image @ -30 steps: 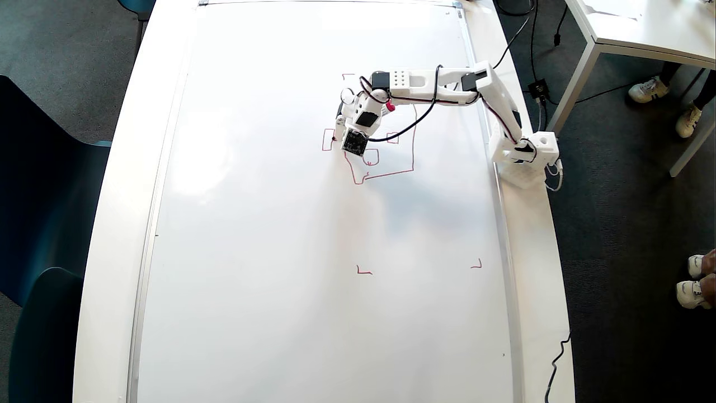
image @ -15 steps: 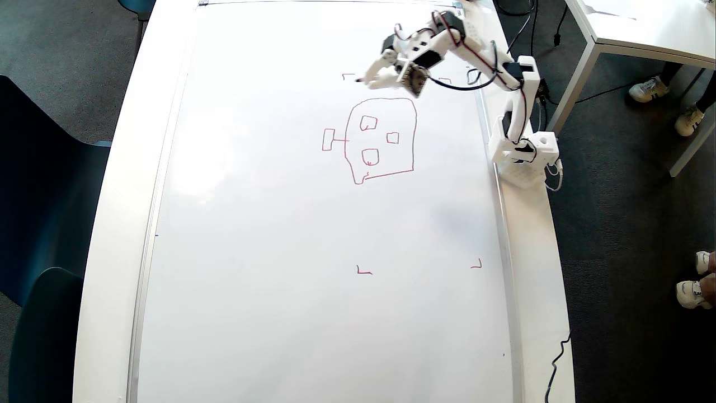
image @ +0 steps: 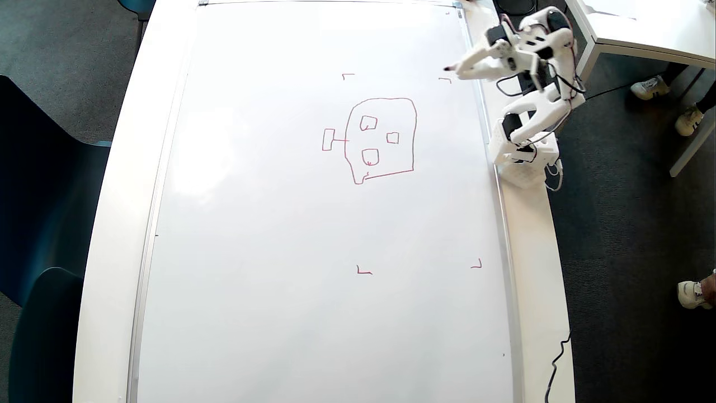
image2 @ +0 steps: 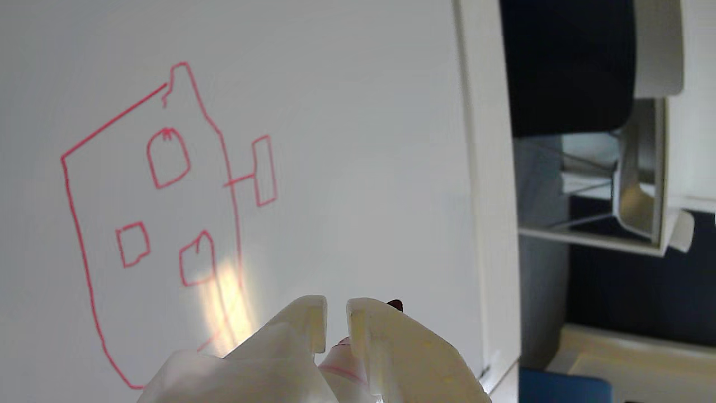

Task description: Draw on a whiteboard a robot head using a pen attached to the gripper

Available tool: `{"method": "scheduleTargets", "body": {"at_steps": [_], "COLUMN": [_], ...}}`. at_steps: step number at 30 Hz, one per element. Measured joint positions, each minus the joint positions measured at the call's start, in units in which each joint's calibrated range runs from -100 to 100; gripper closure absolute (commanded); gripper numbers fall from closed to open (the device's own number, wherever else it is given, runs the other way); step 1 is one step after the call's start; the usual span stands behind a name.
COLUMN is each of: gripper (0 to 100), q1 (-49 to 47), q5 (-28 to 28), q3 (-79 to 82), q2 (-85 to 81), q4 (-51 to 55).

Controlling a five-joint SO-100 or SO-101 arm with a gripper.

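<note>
The whiteboard [image: 279, 224] fills most of the overhead view. The robot head [image: 415, 134] is a thin red outline with three small squares inside and a small box joined at its left. My gripper [image: 462, 70] hangs above the board's upper right edge, well right of the drawing, with the arm folded back over its base. It is shut on the pen [image: 448, 69], whose dark red tip points left. In the wrist view the gripper [image2: 336, 313] shows at the bottom with the pen [image2: 395, 305] tip beside it, above the whiteboard [image2: 363, 112], and the robot head [image2: 230, 183] lies at the left.
Small red corner marks [image: 363, 271] sit on the board around the drawing area. The arm's white base block [image: 526, 159] stands on the right table rim. A second white table [image: 643, 28], cables and people's shoes [image: 692, 294] are on the right, and dark chairs [image: 33, 196] on the left.
The arm lifted off the drawing's left side and swung up and back to the right, ending folded at the board's upper right edge. The whole drawing is now uncovered.
</note>
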Motion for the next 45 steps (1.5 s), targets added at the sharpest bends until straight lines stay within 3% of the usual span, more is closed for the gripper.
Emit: {"method": "scheduleTargets", "body": {"at_steps": [8,12,18,27,32,37,38,42,43,45], "gripper": [99,99,99,99,99,99,99,99,99,99], "q1": [0.1,0.2,-0.1,-0.2,-0.2,-0.1,-0.2,-0.1,0.7,1.3], "q5": [2.1,2.3,2.3,2.3,2.3,2.3,2.3,2.3,3.2,4.2], "q3": [21.7,36.5,54.8,71.7,73.6,75.0,77.2,84.9,90.4,93.8], "q2": [-24.7,-37.6,-53.8,-55.8,-55.7,-56.2,-56.2,-56.2,-55.7,-56.2], "q4": [-0.2,-5.3,-20.8,-44.1,-61.1,-85.9,-96.0,-119.3,-132.5,-145.0]}}
